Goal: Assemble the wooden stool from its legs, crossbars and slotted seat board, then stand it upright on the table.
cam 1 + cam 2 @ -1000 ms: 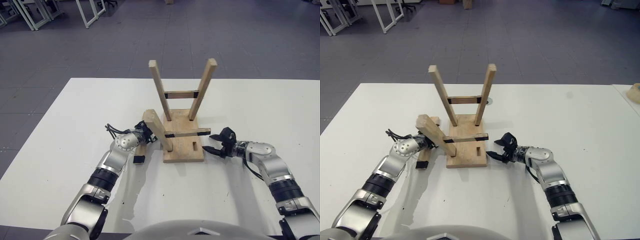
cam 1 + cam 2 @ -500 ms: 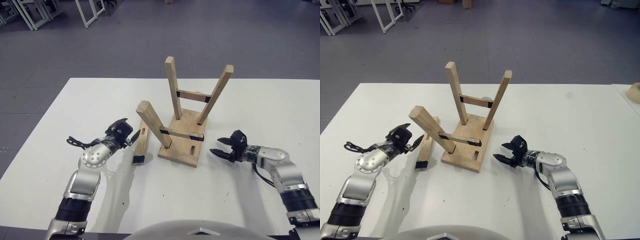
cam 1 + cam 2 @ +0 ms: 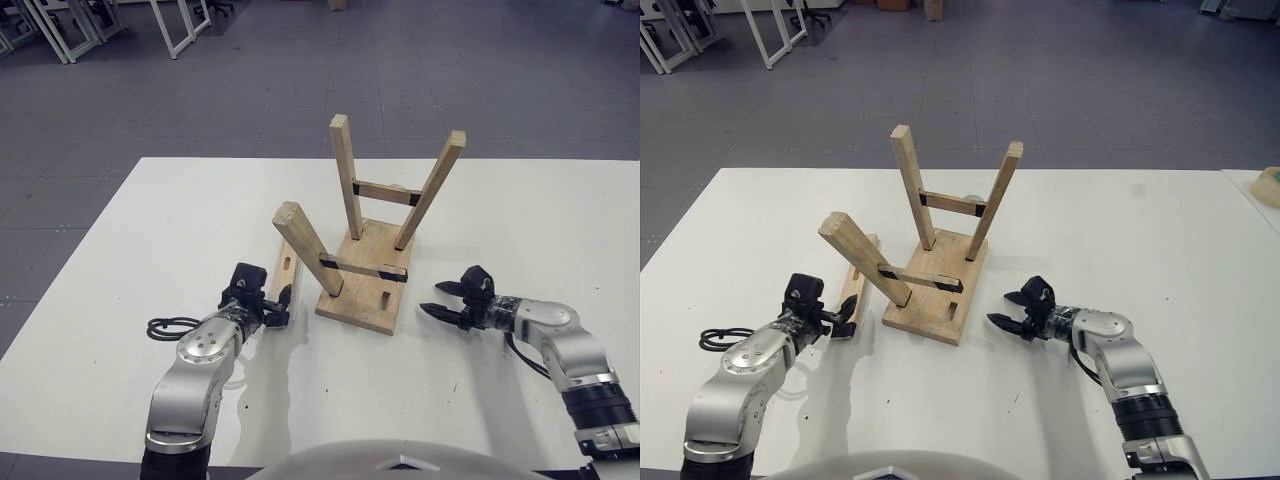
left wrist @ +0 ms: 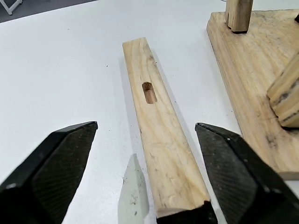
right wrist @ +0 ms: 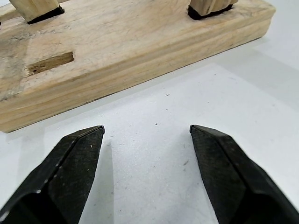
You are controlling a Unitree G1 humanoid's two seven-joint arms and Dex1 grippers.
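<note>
On table: L claw agape astride loose leg; R claw agape beside seat board.

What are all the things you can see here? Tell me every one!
table: one, white, under everything.
seat board: one, pale wood, flat mid-table.
fitted legs: three, pale wood, standing in the seat board.
crossbars: two, pale wood, black-ended; one joins the far legs, one juts from the near leg.
loose leg: one, pale wood, flat, left of the seat board.
metal frames: several, white, on the floor behind.
left tool: one, black, open astride the loose leg's end.
right tool: one, black, open, right of the seat board.
</note>
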